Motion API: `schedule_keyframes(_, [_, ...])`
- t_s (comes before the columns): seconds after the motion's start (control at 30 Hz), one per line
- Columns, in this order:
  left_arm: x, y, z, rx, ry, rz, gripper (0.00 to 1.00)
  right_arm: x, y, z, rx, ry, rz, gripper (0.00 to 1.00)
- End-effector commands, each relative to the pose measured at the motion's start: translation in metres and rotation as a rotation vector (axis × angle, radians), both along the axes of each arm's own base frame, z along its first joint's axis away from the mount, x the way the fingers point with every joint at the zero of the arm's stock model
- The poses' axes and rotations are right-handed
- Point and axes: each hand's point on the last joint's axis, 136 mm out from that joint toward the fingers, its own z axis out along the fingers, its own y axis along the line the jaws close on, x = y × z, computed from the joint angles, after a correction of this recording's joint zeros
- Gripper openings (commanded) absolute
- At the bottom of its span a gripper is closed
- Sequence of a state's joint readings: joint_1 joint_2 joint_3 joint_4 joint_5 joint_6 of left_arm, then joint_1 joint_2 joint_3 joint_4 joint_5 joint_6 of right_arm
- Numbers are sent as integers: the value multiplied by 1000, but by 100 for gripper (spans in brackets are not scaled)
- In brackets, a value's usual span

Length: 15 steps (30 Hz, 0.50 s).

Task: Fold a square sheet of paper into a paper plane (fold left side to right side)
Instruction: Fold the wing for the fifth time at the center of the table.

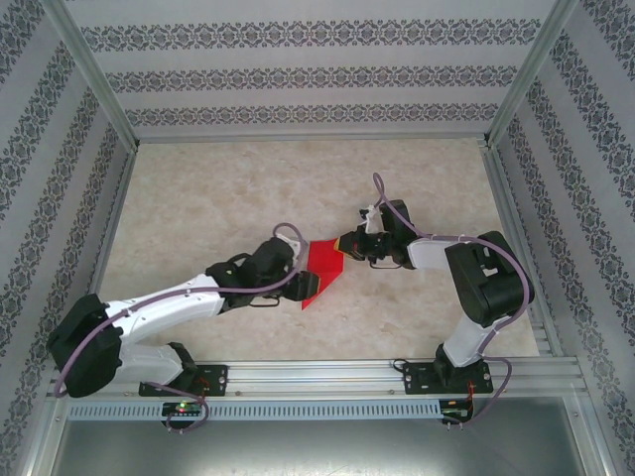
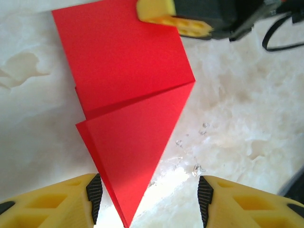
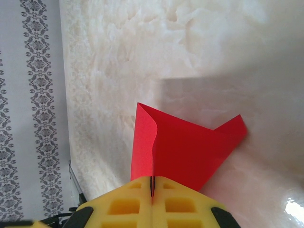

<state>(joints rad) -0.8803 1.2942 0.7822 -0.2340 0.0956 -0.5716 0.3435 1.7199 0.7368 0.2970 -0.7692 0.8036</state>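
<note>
At table (image 1: 198, 198) centre, the sheet of paper (image 1: 322, 263) lies, likely light and limp: pinch edges. Right gripper (image 3: 152, 183) clamps its 2 o'clock edge; left gripper (image 2: 149, 192), at 8 o'clock, gapes around the tip, holding nothing.

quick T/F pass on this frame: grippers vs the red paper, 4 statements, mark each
1. The right gripper is shut on an edge of the thin, bright red paper sheet. True.
2. The left gripper is clamped on the sheet. False: its fingers stand apart, with the sheet's pointed tip lying between them, not pinched.
3. The sheet is a flat, unfolded square. False: it is creased, with overlapping layers that narrow to a point at the end near the left gripper.
4. The sheet rests on the pale marble-patterned table, between the two grippers. True.
</note>
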Motion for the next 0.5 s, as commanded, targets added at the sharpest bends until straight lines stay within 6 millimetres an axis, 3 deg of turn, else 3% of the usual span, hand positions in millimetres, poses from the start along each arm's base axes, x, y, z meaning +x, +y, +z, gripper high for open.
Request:
schedule_keyframes(0.0, [-1,11,-14,278,-74,5,59,1,4,7,-15,-33,16,3])
schedule_keyframes(0.27, [0,-21,-38,472,-90,-49,63,0,5,7,-22,-31,19,4])
schedule_keyframes(0.47, [5,-22,-48,592,-125,-9,65,0,6,7,-17,-31,25,4])
